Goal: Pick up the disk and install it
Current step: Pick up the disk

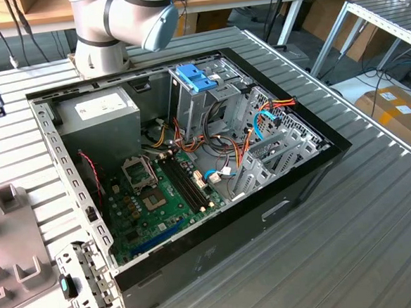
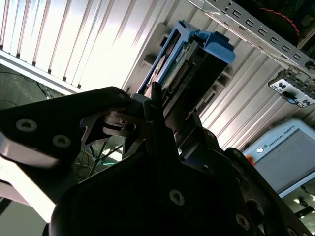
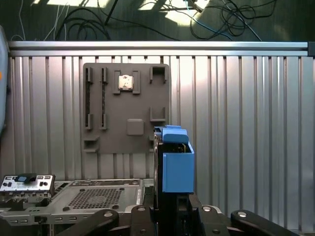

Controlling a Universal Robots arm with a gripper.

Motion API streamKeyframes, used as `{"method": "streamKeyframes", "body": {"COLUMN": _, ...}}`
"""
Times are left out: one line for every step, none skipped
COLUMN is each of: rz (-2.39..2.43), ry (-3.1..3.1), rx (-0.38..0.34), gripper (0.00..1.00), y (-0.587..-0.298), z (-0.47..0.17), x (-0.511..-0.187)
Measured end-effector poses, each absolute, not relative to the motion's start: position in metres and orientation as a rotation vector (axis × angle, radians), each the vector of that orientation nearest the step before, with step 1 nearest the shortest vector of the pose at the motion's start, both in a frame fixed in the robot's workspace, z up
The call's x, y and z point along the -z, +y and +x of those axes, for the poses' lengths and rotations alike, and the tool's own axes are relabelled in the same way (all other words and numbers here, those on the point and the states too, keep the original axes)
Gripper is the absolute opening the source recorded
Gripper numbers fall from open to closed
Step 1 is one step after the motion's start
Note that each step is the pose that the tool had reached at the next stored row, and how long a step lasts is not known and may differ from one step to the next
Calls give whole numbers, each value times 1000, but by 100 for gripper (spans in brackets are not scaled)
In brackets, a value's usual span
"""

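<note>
Your gripper [image 3: 172,212] is clamped on the disk [image 3: 177,169]. In the first wrist view you see the dark fingers [image 3: 142,214] pressed against both of its sides. The disk is seen edge-on, with its light-blue carrier rail pointing away from the gripper toward the ribbed metal table [image 3: 246,123]. It is held clear of the table. A grey fixture plate [image 3: 125,113] lies flat on the table beyond the disk, partly hidden by the carrier's edge.

In the second wrist view, the disk [image 2: 187,64] runs out from the gripper [image 2: 172,115], showing its connector edge and the blue rail end.

In the exterior view, the arm [image 1: 122,19] stands at the top of the frame, toward the exterior view's left. It is behind the open computer case [image 1: 199,267], which sits mid-frame on the table. Inside the case you can see:
- the green motherboard [image 1: 159,199]
- a grey power supply [image 1: 100,108] in the upper left corner
- a blue ribbed latch piece [image 1: 196,77] on top of the metal drive cage

A small metal bracket [image 1: 84,282] sticks out from the case's rim at the lower left, just beside the case's corner.
</note>
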State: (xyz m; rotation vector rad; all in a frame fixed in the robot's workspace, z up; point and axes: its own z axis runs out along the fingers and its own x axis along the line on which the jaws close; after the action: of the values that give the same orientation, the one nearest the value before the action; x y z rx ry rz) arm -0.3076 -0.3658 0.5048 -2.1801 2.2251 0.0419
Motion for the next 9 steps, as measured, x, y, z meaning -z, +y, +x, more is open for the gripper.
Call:
{"method": "streamKeyframes", "body": {"rz": -2180, "ry": 2225, "rx": -42, "gripper": 35, "y": -366, "z": -299, "x": -505}}
{"method": "streamKeyframes", "body": {"rz": -2180, "ry": 2225, "rx": -42, "gripper": 35, "y": -366, "z": -296, "x": -505}}
{"method": "streamKeyframes", "body": {"rz": -2180, "ry": 2225, "rx": -42, "gripper": 35, "y": -366, "z": -291, "x": -505}}
{"method": "streamKeyframes", "body": {"rz": -2180, "ry": 2225, "rx": -42, "gripper": 35, "y": -366, "z": -285, "x": -505}}
{"method": "streamKeyframes", "body": {"rz": -2180, "ry": 2225, "rx": -42, "gripper": 35, "y": -366, "z": -281, "x": -505}}
{"method": "streamKeyframes", "body": {"rz": -2180, "ry": 2225, "rx": -42, "gripper": 35, "y": -366, "z": -277, "x": -505}}
{"method": "streamKeyframes", "body": {"rz": -2180, "ry": 2225, "rx": -42, "gripper": 35, "y": -366, "z": -272, "x": -505}}
{"method": "streamKeyframes", "body": {"rz": -2180, "ry": 2225, "rx": -42, "gripper": 35, "y": -366, "z": -262, "x": -505}}
{"method": "streamKeyframes", "body": {"rz": -2180, "ry": 2225, "rx": -42, "gripper": 35, "y": -366, "z": -257, "x": -505}}
